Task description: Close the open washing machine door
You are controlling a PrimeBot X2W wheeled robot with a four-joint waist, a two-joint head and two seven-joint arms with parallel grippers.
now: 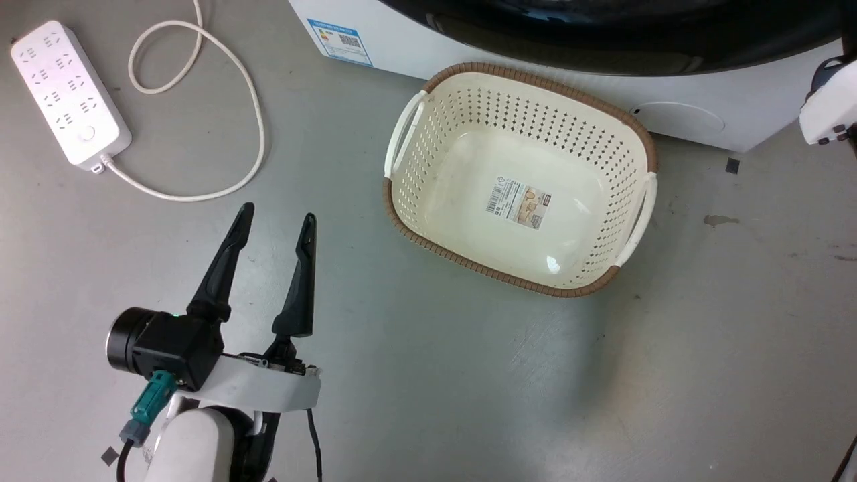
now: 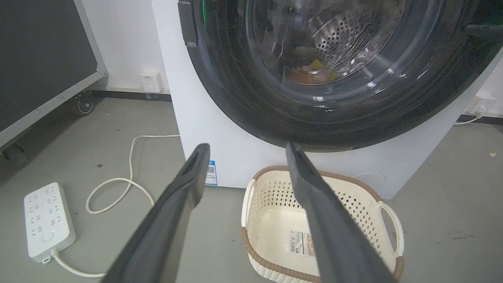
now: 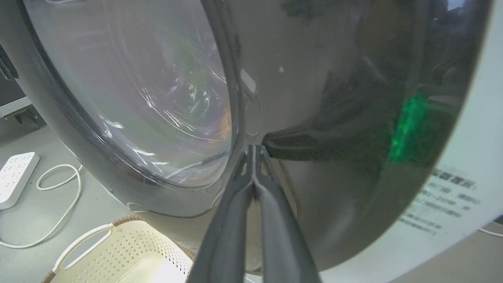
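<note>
Two dark fingers of the left gripper are standing wide apart above the floor, holding nothing. The right gripper is pressing its fingers together, tips touching the glossy washing machine door, which is lying close against the washing machine front, above the basket.

I have my left gripper low in the head view at about 8 o'clock, jaws spread well apart and pointing toward 12 o'clock, leaning slightly to 1. Its pale left forearm comes up from 7 o'clock into a black wrist block. My right gripper has its jaws pressed together, tips meeting, aimed at 12 o'clock in its wrist view. A white piece of my right arm sits at 2 o'clock in the head view.
</note>
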